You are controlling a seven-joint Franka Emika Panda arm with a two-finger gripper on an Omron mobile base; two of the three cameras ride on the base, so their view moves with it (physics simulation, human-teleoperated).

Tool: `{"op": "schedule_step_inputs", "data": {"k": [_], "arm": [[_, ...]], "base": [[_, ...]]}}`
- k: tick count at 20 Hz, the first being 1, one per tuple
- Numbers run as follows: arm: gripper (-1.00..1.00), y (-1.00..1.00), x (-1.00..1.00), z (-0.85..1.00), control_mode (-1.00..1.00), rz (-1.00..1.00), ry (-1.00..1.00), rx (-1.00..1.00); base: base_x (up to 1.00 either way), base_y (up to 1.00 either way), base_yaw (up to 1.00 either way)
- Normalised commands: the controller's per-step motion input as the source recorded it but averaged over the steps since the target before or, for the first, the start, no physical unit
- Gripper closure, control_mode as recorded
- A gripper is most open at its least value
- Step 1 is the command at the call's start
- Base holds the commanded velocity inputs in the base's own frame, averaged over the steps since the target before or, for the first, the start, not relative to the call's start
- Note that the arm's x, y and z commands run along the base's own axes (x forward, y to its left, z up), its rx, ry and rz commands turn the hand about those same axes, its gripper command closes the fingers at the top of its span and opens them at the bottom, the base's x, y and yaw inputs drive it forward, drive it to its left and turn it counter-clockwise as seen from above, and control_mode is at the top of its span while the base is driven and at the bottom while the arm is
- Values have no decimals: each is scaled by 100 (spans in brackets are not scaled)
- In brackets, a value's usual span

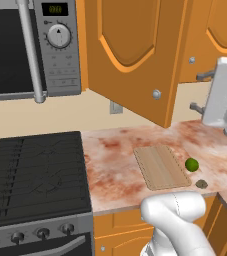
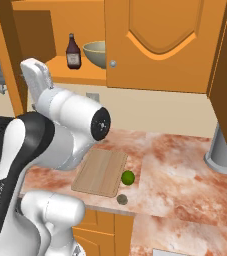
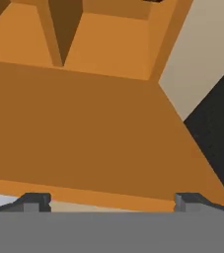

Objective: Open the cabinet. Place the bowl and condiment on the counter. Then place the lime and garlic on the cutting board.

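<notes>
A: On the open shelf of the cabinet (image 2: 155, 45), door swung out, the bowl (image 2: 96, 53) and the condiment (image 2: 73, 52) stand side by side near the front edge, bottle to the left of the bowl; neither is out yet.

B: And the gripper (image 3: 108, 201)?

A: Fingers spread wide apart, nothing between them; the hand view looks at plain orange wood, close up; risk one: the hand is tight against cabinet panels, so a careless swing probably clips the open door or the shelf edge.

B: Worktop items?

A: The cutting board (image 2: 101, 171) lies near the front edge of the counter (image 2: 180, 170); the lime (image 2: 128, 177) sits just off the board's right edge, the garlic (image 2: 121, 199) nearer the front edge, almost at the lip; both off the board.

B: So the garlic is the worry?

A: Yes; a nudge likely sends it over the front edge; the lime is round and would roll. Also the bottle is tall and narrow; reaching for the bowl beside it may tip it off the shelf; the bowl is wide for these fingers, so a rim grip may slip.
</notes>
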Motion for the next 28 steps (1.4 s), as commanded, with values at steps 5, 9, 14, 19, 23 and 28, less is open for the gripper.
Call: {"op": "schedule_step_inputs", "data": {"k": [5,9,14,19,23,28], "arm": [[-100,2,19,-1,-100,9,6,1],[-100,13,25,-10,-100,9,7,0],[-100,14,32,-12,-100,9,7,0],[-100,11,30,-9,-100,9,8,2],[-100,25,3,-1,-100,9,6,0],[-100,43,0,0,-100,9,8,0]], "base": [[0,0,0],[0,0,0],[0,0,0],[0,0,0],[0,0,0],[0,0,0]]}}
